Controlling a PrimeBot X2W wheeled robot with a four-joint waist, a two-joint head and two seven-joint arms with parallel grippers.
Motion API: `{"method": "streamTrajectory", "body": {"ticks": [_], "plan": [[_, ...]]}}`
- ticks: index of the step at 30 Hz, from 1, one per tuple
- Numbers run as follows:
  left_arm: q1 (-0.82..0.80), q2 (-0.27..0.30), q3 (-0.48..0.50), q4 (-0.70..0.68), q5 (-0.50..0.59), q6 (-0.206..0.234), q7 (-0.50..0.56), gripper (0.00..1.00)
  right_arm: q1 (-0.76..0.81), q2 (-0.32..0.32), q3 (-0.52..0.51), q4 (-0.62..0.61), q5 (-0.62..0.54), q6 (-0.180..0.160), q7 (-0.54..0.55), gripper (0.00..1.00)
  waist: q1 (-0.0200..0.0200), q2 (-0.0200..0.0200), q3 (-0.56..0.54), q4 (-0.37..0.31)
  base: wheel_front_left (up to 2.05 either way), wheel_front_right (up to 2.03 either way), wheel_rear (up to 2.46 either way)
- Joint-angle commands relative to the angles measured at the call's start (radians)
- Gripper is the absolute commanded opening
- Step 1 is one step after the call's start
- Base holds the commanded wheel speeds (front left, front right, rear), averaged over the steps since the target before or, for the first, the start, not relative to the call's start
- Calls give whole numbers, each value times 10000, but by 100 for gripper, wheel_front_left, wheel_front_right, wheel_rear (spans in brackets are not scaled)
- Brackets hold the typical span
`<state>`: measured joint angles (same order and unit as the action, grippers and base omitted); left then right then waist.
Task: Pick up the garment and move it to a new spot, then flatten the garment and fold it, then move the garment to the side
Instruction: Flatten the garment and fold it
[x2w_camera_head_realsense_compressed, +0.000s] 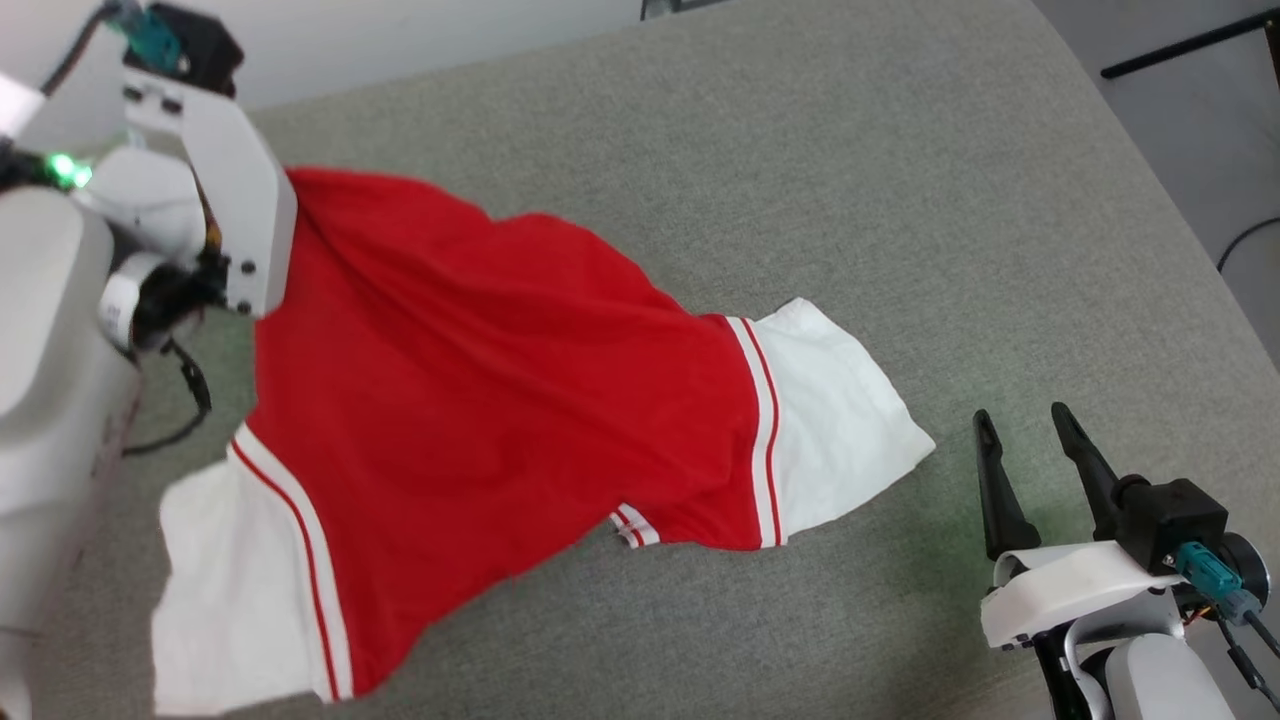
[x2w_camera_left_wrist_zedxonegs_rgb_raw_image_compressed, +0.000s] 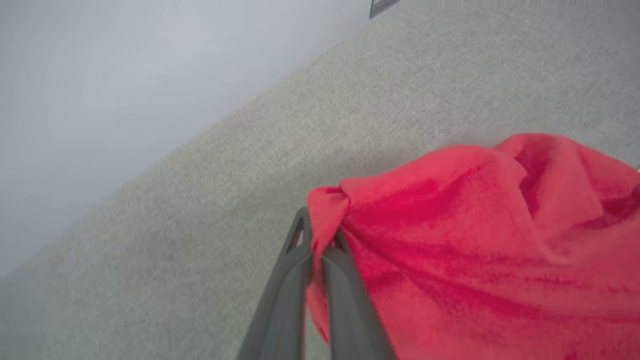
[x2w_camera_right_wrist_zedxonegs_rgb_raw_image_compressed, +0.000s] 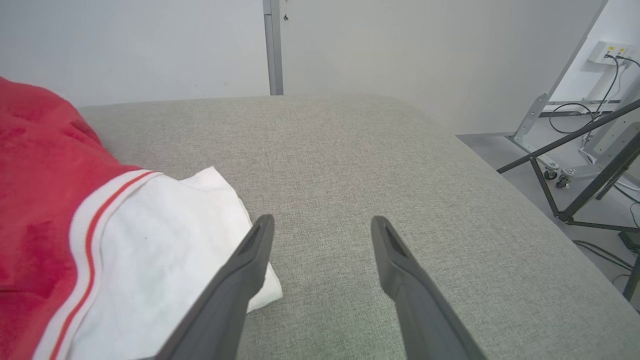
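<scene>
Body: you see plain red across the garment (x2w_camera_head_realsense_compressed: 480, 400).
Sleeves: both sleeves (x2w_camera_head_realsense_compressed: 840, 420) are white.
Trim: the trim (x2w_camera_head_realsense_compressed: 762, 430) where sleeve meets body runs in red and white stripes.
Table: under the garment, your table (x2w_camera_head_realsense_compressed: 800, 150) is a speckled grey-green weave.
Fingers: black on the right gripper (x2w_camera_head_realsense_compressed: 1020, 412), dark grey on the left gripper (x2w_camera_left_wrist_zedxonegs_rgb_raw_image_compressed: 320, 230).
Light: the light (x2w_camera_head_realsense_compressed: 65, 168) left of the garment glows green.

Head view looks steeply down on the grey pad (x2w_camera_head_realsense_compressed: 800, 150), shirt (x2w_camera_head_realsense_compressed: 480, 400) at centre. Left wrist view sits close against the shirt, lower right. Right wrist view looks low across the pad, sharing the white sleeve (x2w_camera_right_wrist_zedxonegs_rgb_raw_image_compressed: 165, 250) at left.
</scene>
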<state>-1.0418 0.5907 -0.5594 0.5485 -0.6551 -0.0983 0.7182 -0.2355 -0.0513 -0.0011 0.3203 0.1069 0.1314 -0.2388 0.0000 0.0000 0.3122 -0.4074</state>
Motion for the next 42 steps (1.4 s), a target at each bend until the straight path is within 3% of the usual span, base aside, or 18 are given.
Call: {"method": "streamTrajectory", "body": {"ticks": [1, 3, 7, 8, 9, 19, 29, 34, 42], "plan": [[-157, -24, -80, 161, 131, -83, -119, 0, -88, 18, 26, -10, 48, -14, -52, 100, 0, 0, 149, -83, 0, 0, 0], [-331, -193, -202, 561, 153, -153, -287, 0, -148, 16, 49, 1, 71, -14, -75, 100, 0, 0, 235, -94, 0, 0, 0], [-425, -540, -309, 1295, -48, -207, -394, 35, -228, 16, 136, 50, 106, -14, -86, 100, 0, 0, 306, 10, 0, 0, 0], [-437, -590, -313, 1451, -119, -224, -440, 47, -253, 18, 172, 58, 100, -14, -83, 100, 0, 0, 293, 57, 0, 0, 0], [-475, -651, -284, 1589, -175, -225, -540, 100, -266, 18, 187, 74, 77, -14, -80, 100, 0, 0, 262, 119, 0, 0, 0], [-78, -1102, -256, 1648, -639, -305, -1722, 100, -175, 10, -126, -172, -595, -14, 173, 100, 0, 0, -730, 1248, 0, 0, 0], [1496, -1096, 33, -39, -1095, -323, -3718, 100, 249, -8, -281, -818, -1119, -14, 600, 100, 0, 0, -1929, 2699, 0, 0, 0], [2372, -893, 53, -910, -961, -310, -4686, 100, 419, -92, -182, -994, -1171, -14, 679, 100, 0, 0, -2356, 3101, 0, 0, 0], [4587, -542, 505, -2266, -1032, 403, -6440, 100, 886, -175, -65, -1208, -1186, -14, 603, 100, 0, 0, -3122, 3705, 0, 0, 0]]}}
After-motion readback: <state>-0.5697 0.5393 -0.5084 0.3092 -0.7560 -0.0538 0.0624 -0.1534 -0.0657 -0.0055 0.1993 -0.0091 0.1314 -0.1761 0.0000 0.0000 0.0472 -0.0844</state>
